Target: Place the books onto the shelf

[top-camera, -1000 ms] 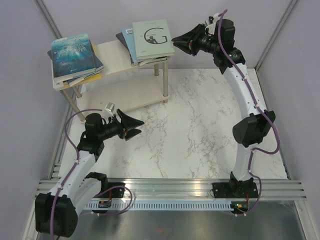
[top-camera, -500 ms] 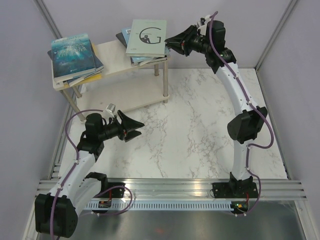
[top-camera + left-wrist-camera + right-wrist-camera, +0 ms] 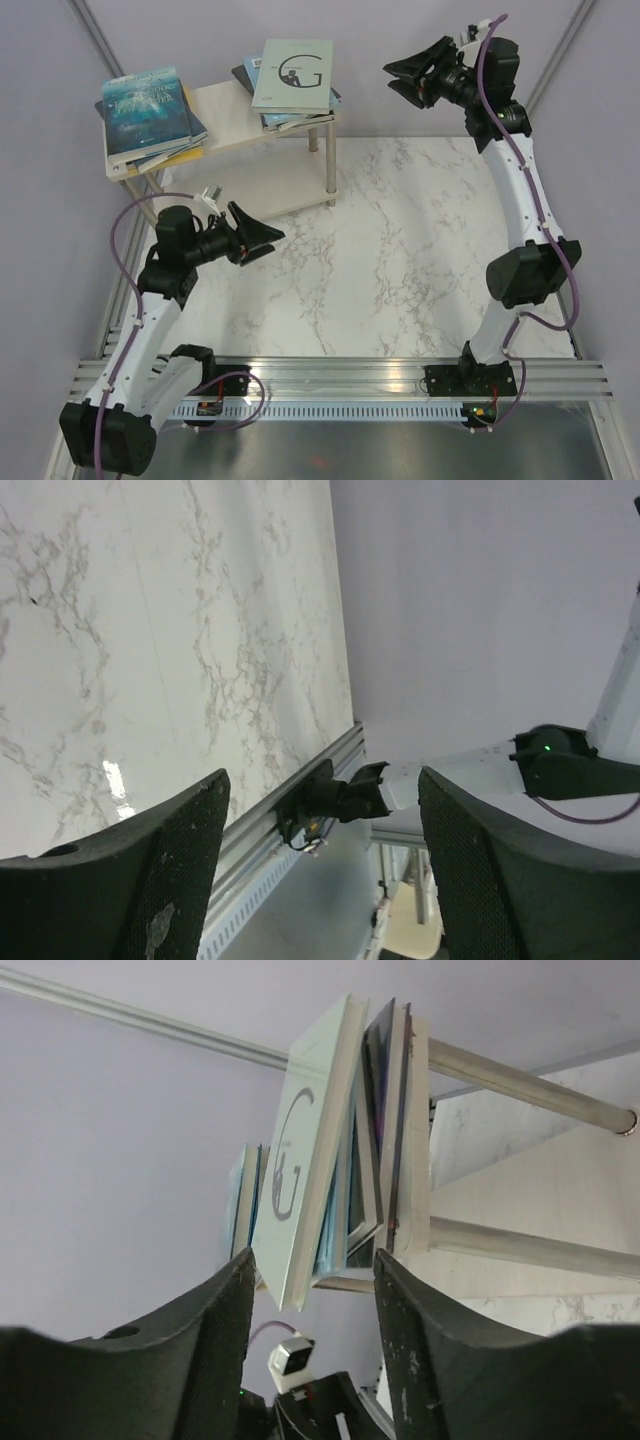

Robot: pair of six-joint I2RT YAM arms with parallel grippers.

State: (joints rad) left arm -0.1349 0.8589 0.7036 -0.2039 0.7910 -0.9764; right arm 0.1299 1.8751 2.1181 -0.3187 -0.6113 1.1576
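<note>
**Overhead view.** I am holding the right claw [image 3: 393,79] in the air off the right end of the shelf [image 3: 220,108], apart from it. Its jaws are parted with nothing between them. I judge this a stand-off that spares the stack a nudge from the fingers. The left claw [image 3: 268,243] is hovering in front of the shelf, over the table [image 3: 400,230], jaws wide and gripping nothing, out of the other arm's way. Every book I can see is lying on the shelf's top board. The teal ocean book [image 3: 147,103] is capping the stack at the shelf's left end, and the grey "G" book [image 3: 293,73] is capping the stack at its right end.

**Right wrist view.** Only here is the right-end stack showing edge-on, with the "G" book jutting past those beneath it.

**Left wrist view.** This is showing marble table and the right arm's base [image 3: 340,795], and no book.
</note>
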